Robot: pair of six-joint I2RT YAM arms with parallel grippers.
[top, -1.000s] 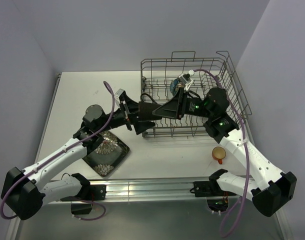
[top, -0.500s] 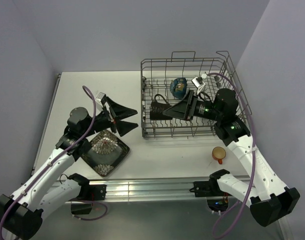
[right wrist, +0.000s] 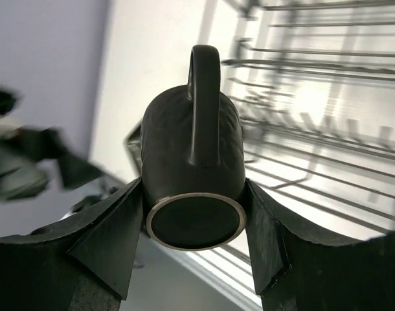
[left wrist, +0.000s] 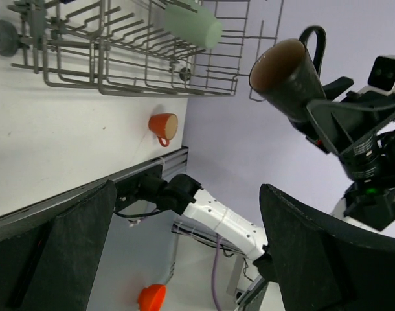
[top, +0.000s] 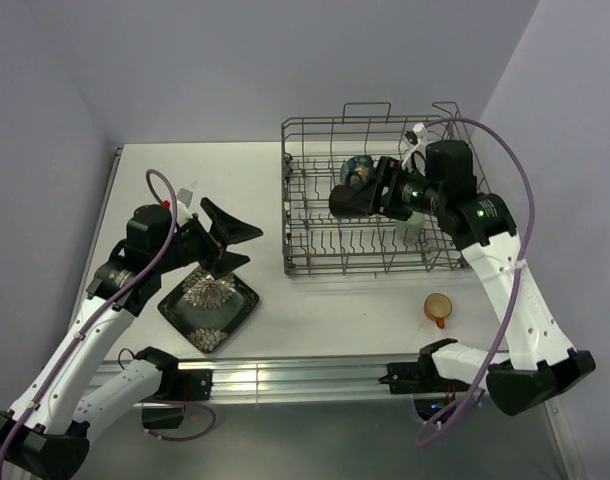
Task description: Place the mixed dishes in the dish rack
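Note:
My right gripper (top: 363, 195) is shut on the small brown cup (top: 345, 203), held on its side in the air above the dish rack (top: 465, 160). In the right wrist view the cup (right wrist: 192, 155) shows its base and handle between the fingers (right wrist: 113, 233). A dark bowl (top: 356, 168) and a pale green cup (left wrist: 192, 24) lie in the rack. My left gripper (top: 230, 243) hangs open and empty over the dark square plate (top: 220, 315). The small orange cup (top: 438, 308) lies on the table in front of the rack.
The rack (left wrist: 120, 65) fills the table's back right, with raised wire handles (top: 368, 106) at its far side. A metal rail (top: 285, 375) runs along the near edge. Purple walls close in on both sides and behind.
My left gripper has pulled back leftward from the cup to above the plate. The right gripper has carried the brown cup down and further back over the rack.

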